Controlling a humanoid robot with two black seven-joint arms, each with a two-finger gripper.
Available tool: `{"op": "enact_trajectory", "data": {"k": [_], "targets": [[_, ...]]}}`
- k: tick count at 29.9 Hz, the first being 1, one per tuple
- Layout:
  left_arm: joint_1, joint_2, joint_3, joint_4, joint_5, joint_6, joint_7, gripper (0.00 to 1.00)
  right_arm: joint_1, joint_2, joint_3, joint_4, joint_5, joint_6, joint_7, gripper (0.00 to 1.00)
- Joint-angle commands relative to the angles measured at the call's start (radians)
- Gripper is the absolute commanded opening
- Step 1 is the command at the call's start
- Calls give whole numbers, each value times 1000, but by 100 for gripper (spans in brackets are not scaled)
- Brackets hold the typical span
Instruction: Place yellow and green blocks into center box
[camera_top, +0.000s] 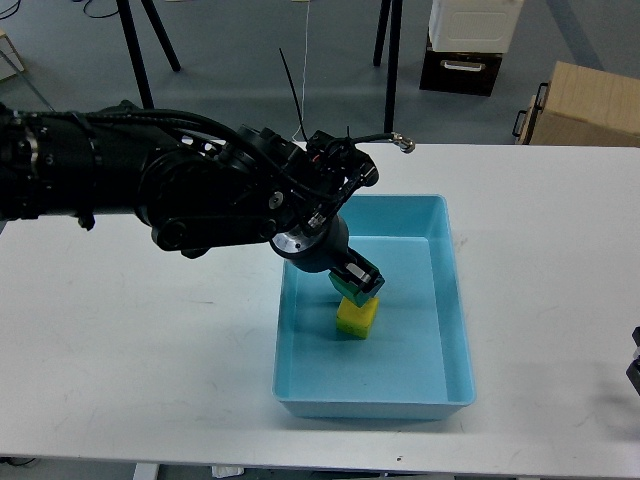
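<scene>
A yellow block (357, 318) lies inside the light blue center box (455, 300), near its middle. My left gripper (357, 281) reaches into the box from the left and hangs just above the yellow block's far edge. It is shut on a green block (349, 290), of which only a small green patch shows beneath the fingers. I cannot tell whether the green block touches the yellow one. Of my right arm, only a small dark part (634, 368) shows at the right edge, and its fingers cannot be made out.
The box stands on a white table (150, 340). My bulky left arm (180, 190) covers the table's left rear part. A loose cable with a metal plug (402, 144) sticks out above the box. Cardboard and dark boxes (585, 105) stand on the floor behind.
</scene>
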Motion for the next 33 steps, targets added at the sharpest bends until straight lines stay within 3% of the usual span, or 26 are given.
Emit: {"op": "enact_trajectory", "data": {"k": [1,7,11,17,28,33], "targets": [[-15,0,-1,-7,0,0,-22,82,0,0,-1,3,0,0,0,100],[-51,0,-89,-3,-8,0,-28,89,1,0,-6,6,0,0,0,100],[5,44,-287,13,-5,0,-26,89,12,-3,-9,9,-1,0,0,100],[270,216,-825,24,-2,0,-9,89,66,-14,-11,11,-11,0,0,100],[775,318,-1632,1,-83,0,-9,92,112,-14,6,12,-84,0,6,100],[1056,249,-2017,-177,-86,0,44,94,127,-6,3,15,-83,0,69,100]]}}
